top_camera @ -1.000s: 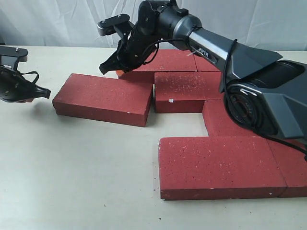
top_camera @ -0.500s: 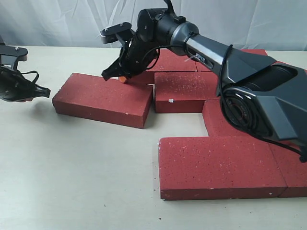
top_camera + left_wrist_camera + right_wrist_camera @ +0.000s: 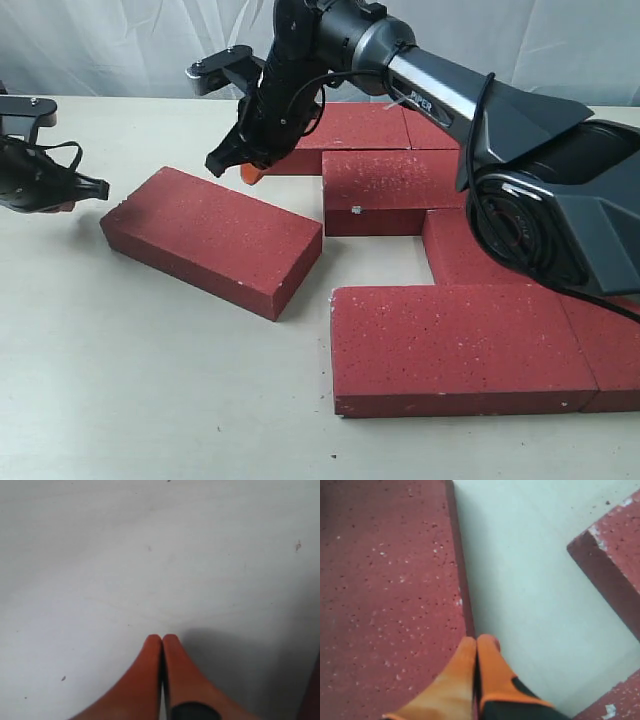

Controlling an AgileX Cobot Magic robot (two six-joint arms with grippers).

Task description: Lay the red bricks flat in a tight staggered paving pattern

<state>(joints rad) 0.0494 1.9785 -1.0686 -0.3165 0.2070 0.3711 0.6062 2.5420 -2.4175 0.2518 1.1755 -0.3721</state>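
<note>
A loose red brick [image 3: 212, 240] lies flat and skewed on the table [image 3: 120, 380], left of the others. My right gripper [image 3: 247, 172] is shut with nothing in it, its orange tips at that brick's far long edge. In the right wrist view the gripper [image 3: 479, 641] rests right at the edge of the brick's top face [image 3: 385, 580]. Several more red bricks lie flat to the right: a middle one [image 3: 385, 190], a back one [image 3: 345, 125] and a front one [image 3: 455, 345]. My left gripper [image 3: 98, 188] [image 3: 162, 638] is shut and empty above bare table, left of the loose brick.
The right arm [image 3: 450, 95] reaches across the back bricks from its base [image 3: 560, 220]. A further brick [image 3: 465, 250] is partly hidden by that base. A white curtain [image 3: 120, 45] closes the back. A brick corner [image 3: 615, 555] shows in the right wrist view.
The loose brick has turned, its right end swinging toward the front and away from the middle brick. My right gripper moved a little toward the front, at its far edge. The left gripper barely moved.
</note>
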